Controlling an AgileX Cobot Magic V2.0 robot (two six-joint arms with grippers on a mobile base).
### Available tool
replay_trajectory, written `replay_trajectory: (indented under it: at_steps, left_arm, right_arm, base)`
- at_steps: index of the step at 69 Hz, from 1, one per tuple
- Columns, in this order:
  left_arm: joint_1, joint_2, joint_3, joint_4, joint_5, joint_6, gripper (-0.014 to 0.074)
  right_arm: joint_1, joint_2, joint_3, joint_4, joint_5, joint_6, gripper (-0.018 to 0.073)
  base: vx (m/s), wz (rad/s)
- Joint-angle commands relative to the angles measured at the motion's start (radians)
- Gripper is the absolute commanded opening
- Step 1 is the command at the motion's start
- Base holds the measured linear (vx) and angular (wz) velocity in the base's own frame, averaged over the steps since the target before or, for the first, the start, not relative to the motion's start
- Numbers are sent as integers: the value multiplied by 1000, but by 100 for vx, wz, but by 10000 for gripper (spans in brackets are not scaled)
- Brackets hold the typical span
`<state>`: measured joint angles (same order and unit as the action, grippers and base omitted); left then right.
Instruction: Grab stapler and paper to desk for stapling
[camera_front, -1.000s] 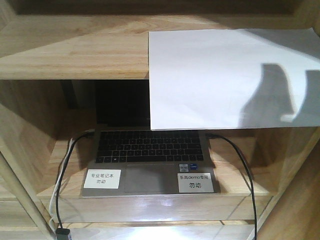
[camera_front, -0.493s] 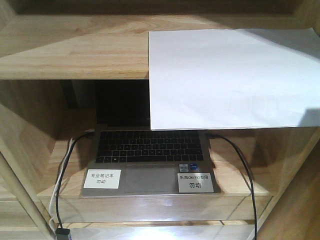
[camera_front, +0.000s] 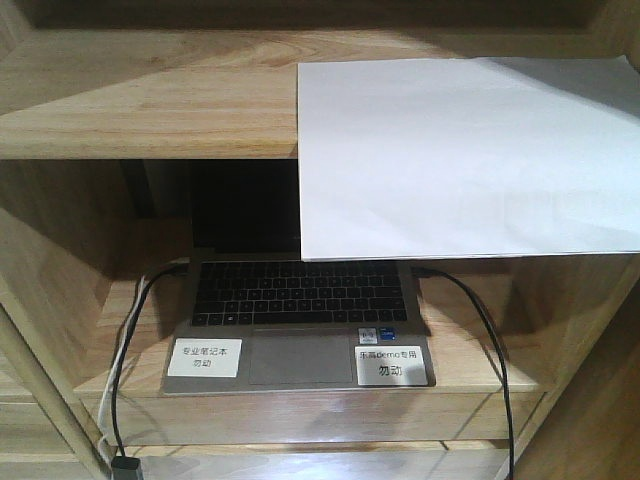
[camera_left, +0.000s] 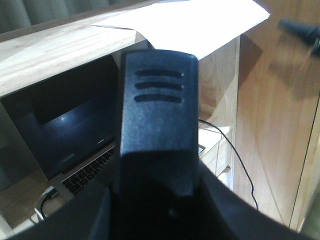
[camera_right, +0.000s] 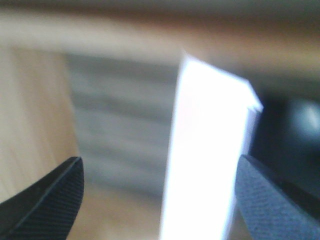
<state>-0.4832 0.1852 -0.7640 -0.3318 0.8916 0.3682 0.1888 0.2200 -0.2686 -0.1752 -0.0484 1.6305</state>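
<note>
The white paper (camera_front: 460, 150) lies on the upper shelf (camera_front: 150, 100), and its front part hangs over the shelf edge. Neither gripper shows in the front view. In the left wrist view my left gripper (camera_left: 160, 197) is shut on the black stapler (camera_left: 157, 115), which stands up between the jaws and hides much of the scene; the paper (camera_left: 185, 25) is above and behind it. In the blurred right wrist view my right gripper (camera_right: 160, 200) is open wide, with the paper's (camera_right: 210, 160) edge between the fingers, closer to the right one. The desk is out of view.
An open laptop (camera_front: 300, 320) with two white labels sits in the lower shelf compartment under the paper. Black cables (camera_front: 480, 330) run down both sides of it. A wooden side panel (camera_left: 275, 125) stands at the right.
A gripper-shaped shadow on the right part of the paper slid off to the right and is gone. The paper and laptop have not moved.
</note>
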Motion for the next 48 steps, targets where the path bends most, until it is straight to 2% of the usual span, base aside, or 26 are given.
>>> replay_trajectory:
  at_steps: [1, 11, 18, 34, 48]
  left_arm:
    - [-5, 16, -26, -27, -112, 0, -6]
    - [-5, 16, -26, -27, -112, 0, -6]
    - [-5, 16, -26, -27, -112, 0, -6]
    - [-5, 16, -26, -27, -112, 0, -6]
    - [-5, 16, -26, -27, -112, 0, -6]
  right_arm:
    - [85, 11, 2, -27, -68, -11, 580]
    - [181, 37, 46, -25, -87, -11, 580]
    - [193, 95, 78, -27, -181, -19, 580]
    - [193, 312, 115, -20, -561, -104, 580]
    - [193, 526, 115, -19, -918, -254, 580]
  base:
    - [0, 0]
    - [0, 0]
    - [0, 0]
    - [0, 0]
    - [0, 0]
